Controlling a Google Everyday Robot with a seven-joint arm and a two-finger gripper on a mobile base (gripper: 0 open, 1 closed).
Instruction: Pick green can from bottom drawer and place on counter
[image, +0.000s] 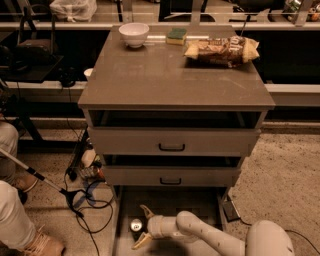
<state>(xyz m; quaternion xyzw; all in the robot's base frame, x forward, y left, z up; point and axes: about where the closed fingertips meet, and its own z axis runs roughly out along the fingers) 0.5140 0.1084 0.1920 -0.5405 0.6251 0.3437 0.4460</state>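
Speckled flooring surrounds a three-drawer cabinet whose counter (165, 75) fills the upper middle of the frame. On it, a white bowl (133, 34) sits at the back left, a green sponge (177, 35) is beside it, and a snack bag (222, 49) lies at the back right. The bottom drawer (195, 200) is pulled out at the lower centre. The green can (135, 224) stands upright on its left floor. The gripper (141, 227) reaches in from the lower right, its fingers (148, 213) spread wide with the can between their tips, not pinching it.
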